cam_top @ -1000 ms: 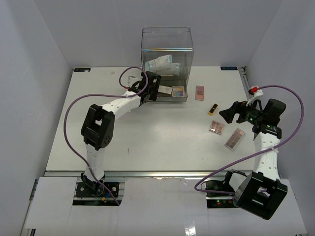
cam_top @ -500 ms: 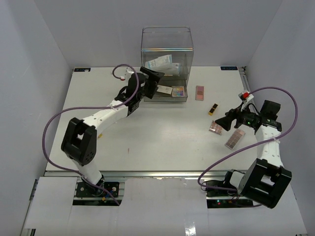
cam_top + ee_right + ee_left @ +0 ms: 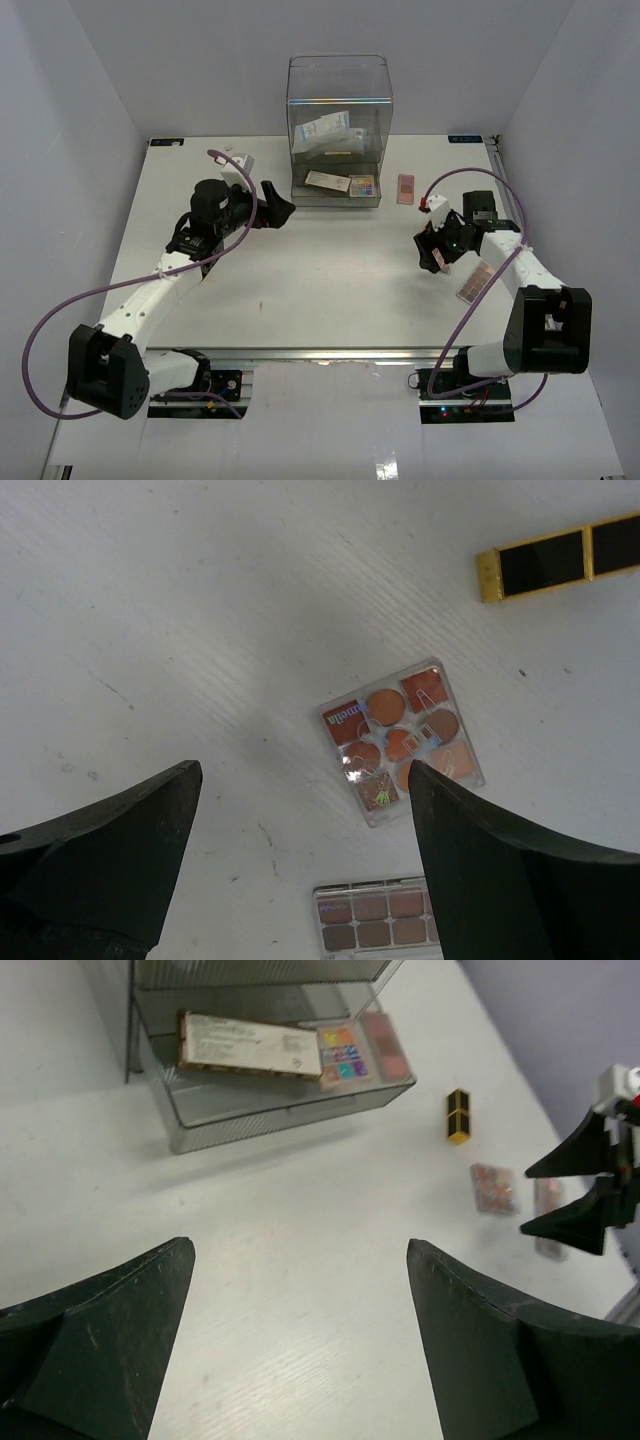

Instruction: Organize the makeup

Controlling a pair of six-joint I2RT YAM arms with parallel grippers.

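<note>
- left pincer (image 3: 298, 1260) is spread wide and empty, hanging over the bare bench (image 3: 330, 270), left of and nearer than the clear drawer box (image 3: 338, 110)
- bottom drawer (image 3: 280, 1120) of that box stands open toward the near side
- in it lies a flat white-and-brown packet (image 3: 250, 1043), with a small multicolour palette (image 3: 345, 1052) just to its right
- the upper compartment holds white-blue sachets (image 3: 325, 130), leaning at a tilt
- pink palette (image 3: 405, 188) lies flat on the bench just right of the drawer
- right pincer (image 3: 300, 780) is also spread with nothing between the fingers
- it's low over the right side of the bench, right above the square orange-brown palette (image 3: 403, 738); can't tell if the fingertips touch the surface
- black tube with gold bands (image 3: 555, 560) lies on its side just beyond that palette on the far side, not touching it
- long brown eyeshadow palette (image 3: 375, 917) lies near and slightly right of the square one, close but with a gap
</note>
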